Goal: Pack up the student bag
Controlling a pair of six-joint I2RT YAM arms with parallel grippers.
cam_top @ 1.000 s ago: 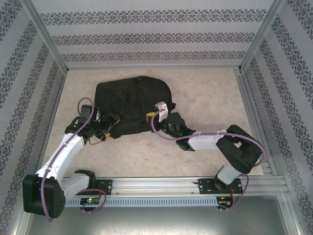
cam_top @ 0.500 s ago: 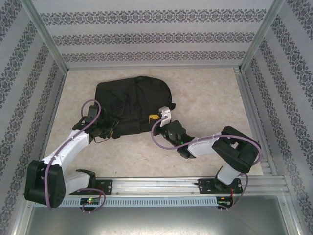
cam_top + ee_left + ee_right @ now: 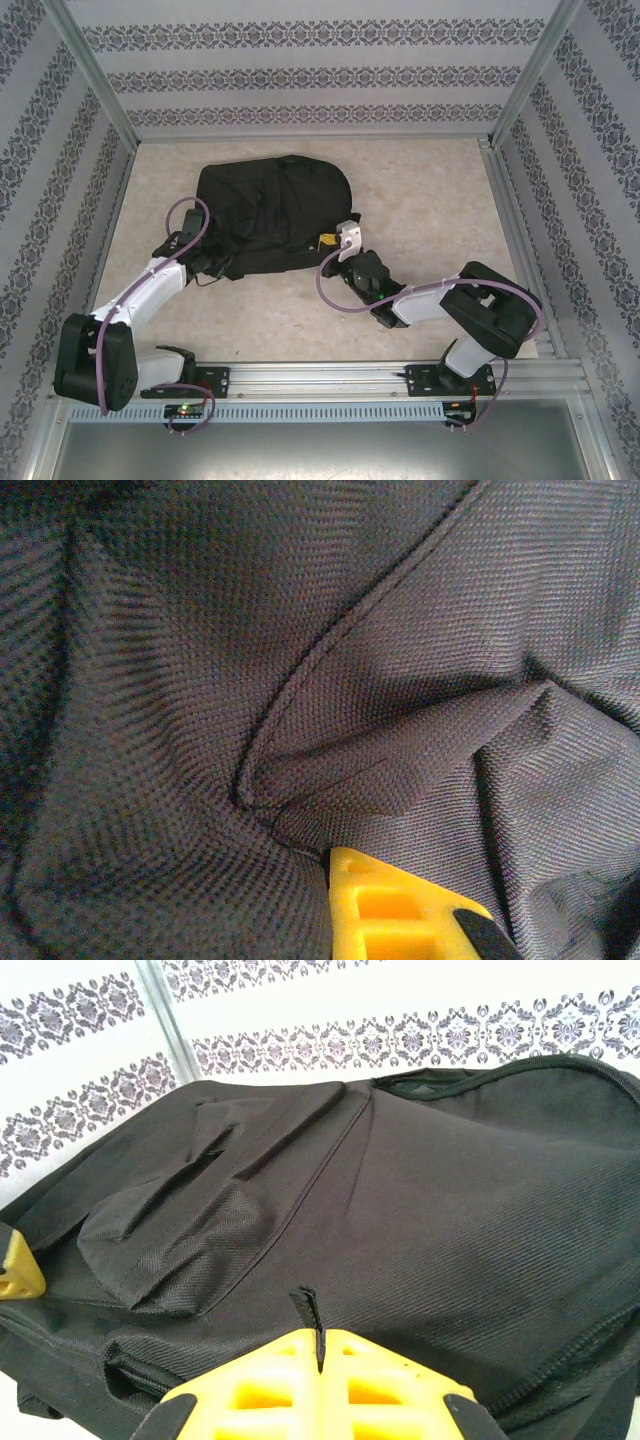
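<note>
While both sit pinched shut, the left end effector [image 3: 210, 262] on puckered cloth at the student bag [image 3: 272, 215] near-left edge and the right end effector [image 3: 320, 1355] on a thin black tab [image 3: 308, 1305], the bag lies flat mid-counter [image 3: 420, 190]. It looks soft, floppy and probably light. Grip seams or tabs; loose cloth may slip.

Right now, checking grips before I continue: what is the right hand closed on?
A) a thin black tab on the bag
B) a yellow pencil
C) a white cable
A: the right hand pinches a thin black tab rising from the student bag.
</note>
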